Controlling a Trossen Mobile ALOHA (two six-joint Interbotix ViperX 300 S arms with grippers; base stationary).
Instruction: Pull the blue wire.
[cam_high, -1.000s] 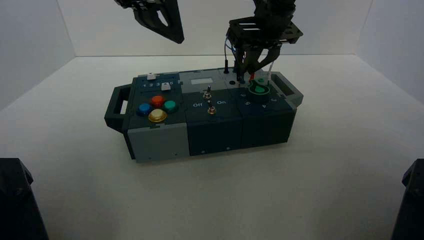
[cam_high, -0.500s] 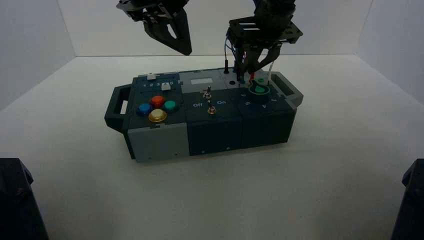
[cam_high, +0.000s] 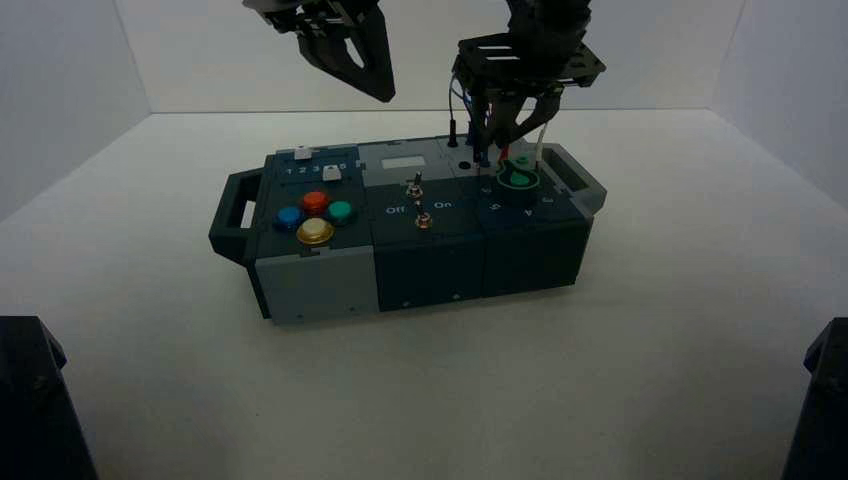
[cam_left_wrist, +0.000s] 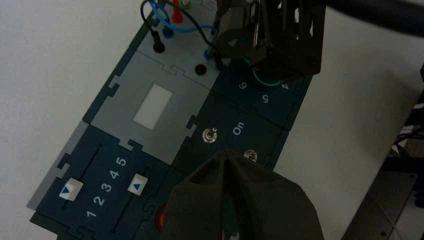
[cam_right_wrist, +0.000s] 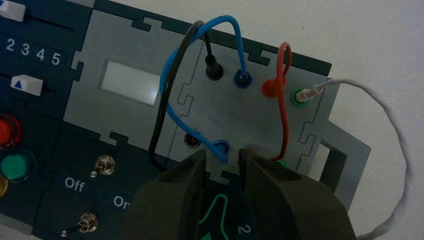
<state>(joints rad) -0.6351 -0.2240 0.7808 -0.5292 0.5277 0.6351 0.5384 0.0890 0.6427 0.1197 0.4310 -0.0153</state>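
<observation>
Nearest me, four buttons (cam_high: 315, 203) and two toggle switches (cam_high: 423, 220)! Beyond, toward the worktop's (cam_high: 430, 400) far edge, my right fingers (cam_right_wrist: 222, 155) stand parted at the blue wire's (cam_right_wrist: 170, 112) near end. Four wires, one blue; closing askew could snag the red wire (cam_right_wrist: 281, 110). My left gripper (cam_left_wrist: 225, 152) hovers, clenched.

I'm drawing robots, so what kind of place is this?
Maybe a robot test corner: two robot arms, plain white walls, and a box with buttons and a blue wire.
</observation>
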